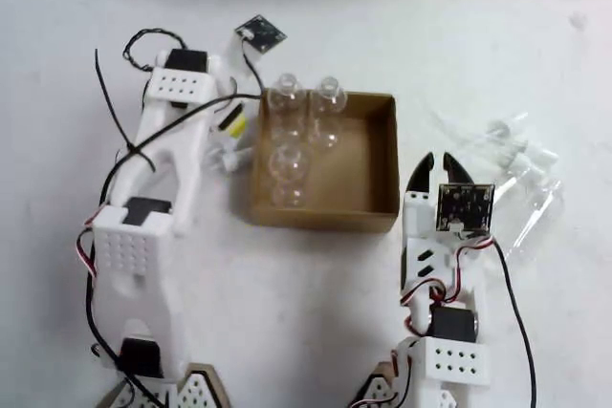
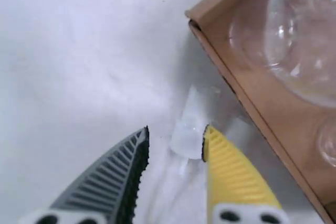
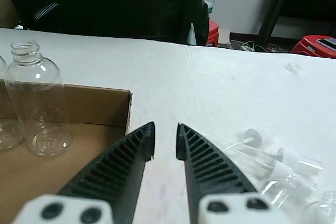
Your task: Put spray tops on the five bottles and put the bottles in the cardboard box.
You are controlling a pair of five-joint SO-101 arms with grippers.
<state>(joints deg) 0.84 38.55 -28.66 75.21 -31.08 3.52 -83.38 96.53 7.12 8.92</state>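
The cardboard box [image 1: 382,155] sits mid-table with three clear topless bottles [image 1: 285,95] standing in it. My left gripper [image 1: 229,136] is at the box's left wall, open, its grey and yellow fingers [image 2: 231,171] on either side of a clear spray top [image 2: 188,136] lying on the table; the top is below the fingertips. The box corner [image 2: 226,72] and a bottle [image 2: 307,30] lie just beyond. My right gripper [image 1: 438,169] rests right of the box, open a little, with nothing between its black fingers [image 3: 118,169]. One bottle [image 3: 38,103] stands past the box wall [image 3: 89,106].
A heap of clear spray tops [image 1: 512,145] and lying bottles [image 1: 535,207] is on the table to the right of my right gripper, also showing as spray tops [image 3: 260,148] close by. My left wrist camera is behind the box. Cables trail along the left arm.
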